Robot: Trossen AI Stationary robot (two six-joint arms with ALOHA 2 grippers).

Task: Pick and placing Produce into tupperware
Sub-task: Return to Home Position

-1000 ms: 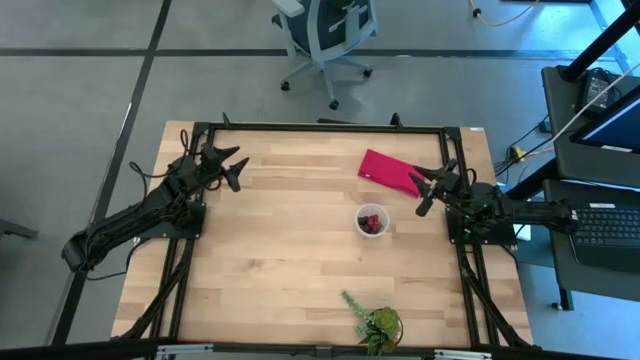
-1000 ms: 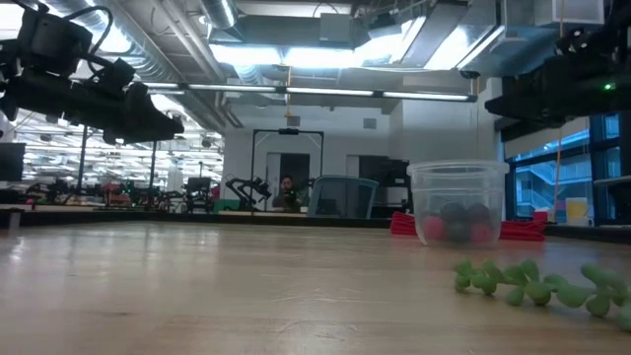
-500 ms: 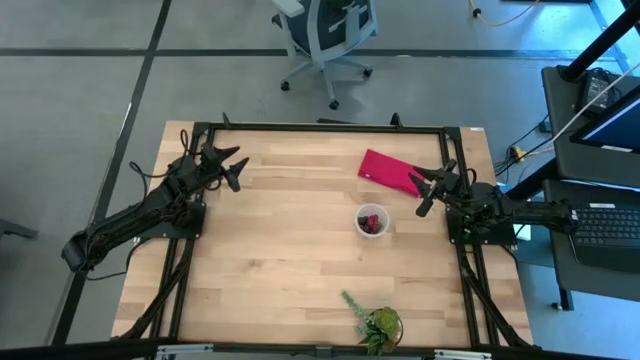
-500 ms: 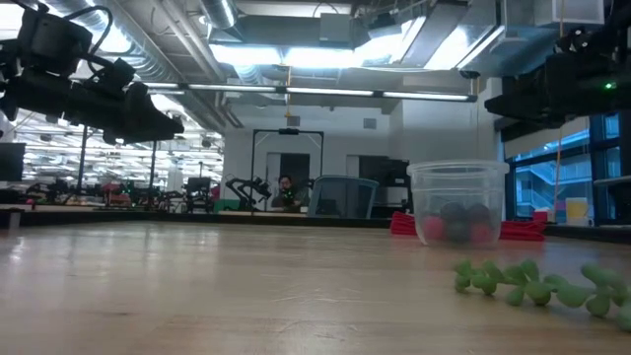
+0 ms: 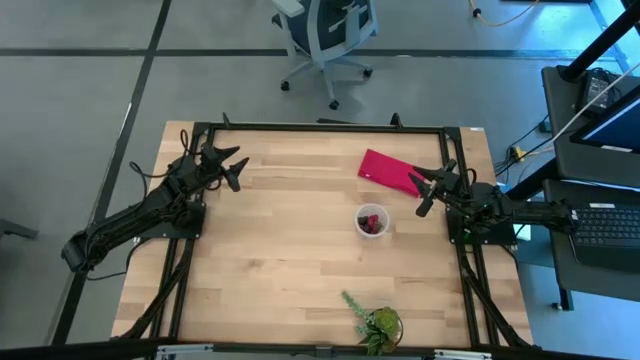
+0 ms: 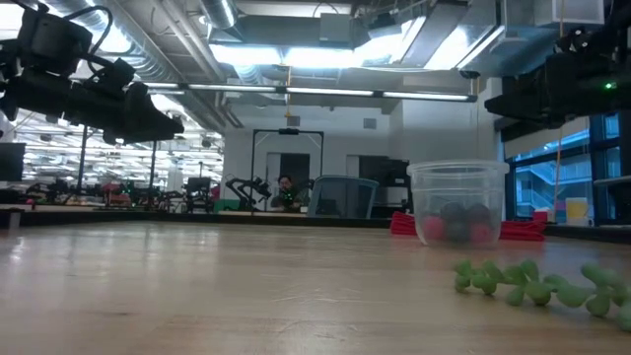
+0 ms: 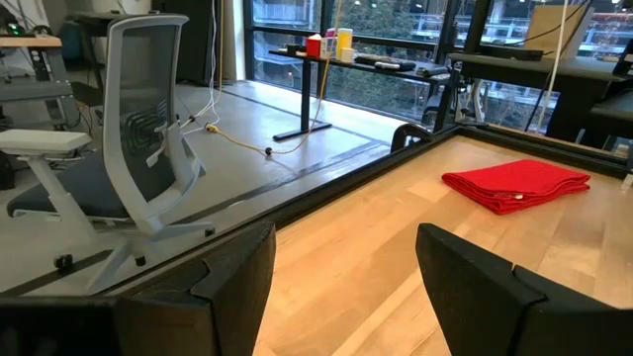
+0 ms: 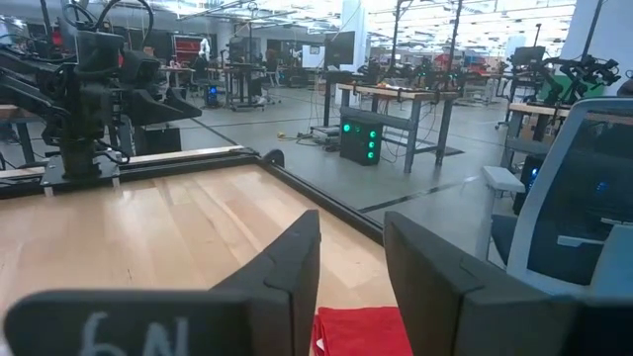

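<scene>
The clear round tupperware cup [image 5: 372, 221] stands upright on the table right of centre, seen also as the cup [image 6: 457, 202] in the low view. Small red and dark maroon produce [image 5: 373, 225] lies inside it, blurred through the wall as produce [image 6: 455, 228]. My left gripper [image 5: 231, 166] hovers open above the far left part of the table, its fingers [image 7: 223, 287] wide apart. My right gripper [image 5: 428, 190] hovers open near the right edge, beside the red piece, its fingers [image 8: 287, 272] apart. Neither touches anything.
A flat red rectangular piece [image 5: 390, 172] lies far right on the table, also seen as a red piece [image 7: 514, 185]. A green leafy plant [image 5: 374, 322] sits at the near edge, its strand [image 6: 537, 283] trailing on the wood. An office chair [image 5: 325, 35] stands beyond the far edge.
</scene>
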